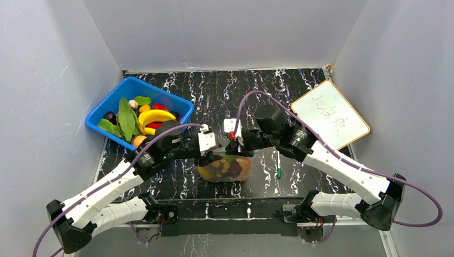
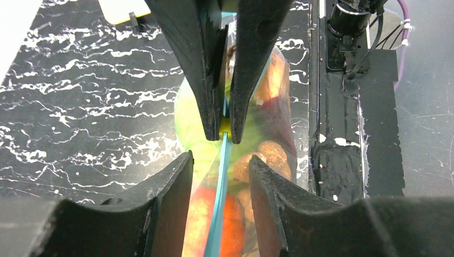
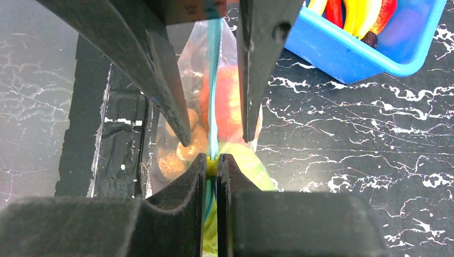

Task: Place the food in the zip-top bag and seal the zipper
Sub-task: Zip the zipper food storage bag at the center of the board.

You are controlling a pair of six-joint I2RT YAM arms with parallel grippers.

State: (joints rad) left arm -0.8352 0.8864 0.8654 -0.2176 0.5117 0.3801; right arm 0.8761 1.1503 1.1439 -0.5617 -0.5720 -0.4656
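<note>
The zip-top bag (image 1: 225,170) stood filled at the near middle of the bench (image 1: 214,91), with both pincers meeting at its top edge.
The zipper (image 2: 220,187) ran left to right along the line between the two wrists, so a sealing stroke would probably travel along that axis. The right pincer (image 3: 212,160) was pressed together on the strip, at a small yellow piece. The left pincer (image 2: 220,158), just beside it, stood spread with a finger either side of the strip, gripping nothing. The food (image 2: 267,155) showed through the clear plastic. The bench was black and marble-patterned, walled in white, with a blue bin (image 1: 107,115) at the back left.
</note>
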